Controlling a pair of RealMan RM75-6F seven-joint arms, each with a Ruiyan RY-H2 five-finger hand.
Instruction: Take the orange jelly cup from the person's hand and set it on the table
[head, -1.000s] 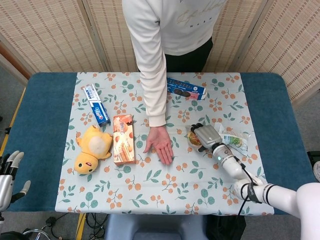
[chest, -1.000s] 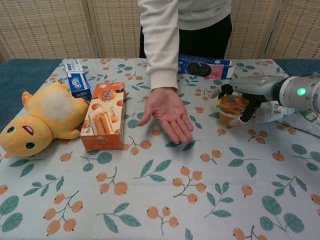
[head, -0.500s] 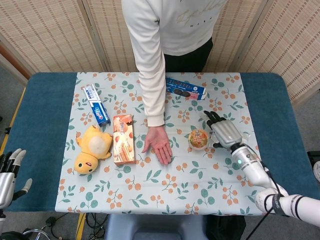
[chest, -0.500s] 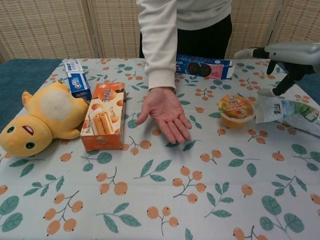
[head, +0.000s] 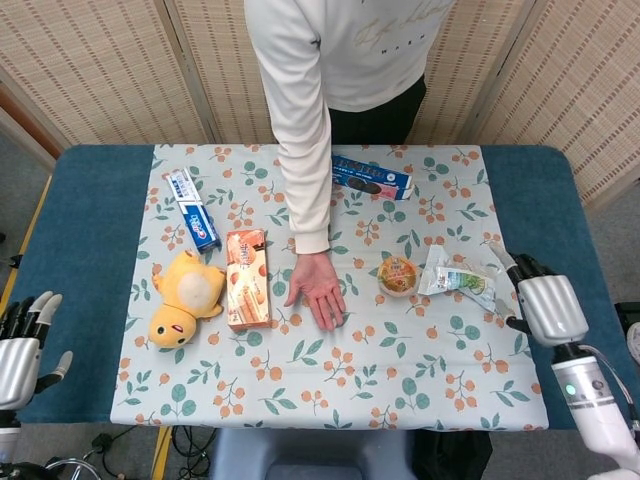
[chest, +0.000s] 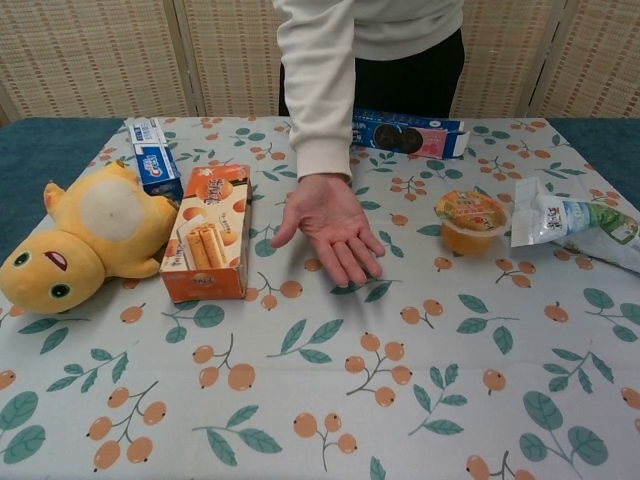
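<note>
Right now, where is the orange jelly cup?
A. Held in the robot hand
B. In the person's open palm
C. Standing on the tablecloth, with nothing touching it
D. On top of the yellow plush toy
C. The orange jelly cup stands alone on the tablecloth, between the person's empty hand and a plastic packet, while the right robot hand is off near the table's edge.

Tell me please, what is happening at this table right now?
The orange jelly cup with its printed foil lid stands upright on the flowered tablecloth, and nobody holds it. The person's hand rests open and empty, palm up, to the cup's left. The robot's right hand is off at the table's right edge, holding nothing. Its left hand idles at the left edge, fingers apart.
</note>
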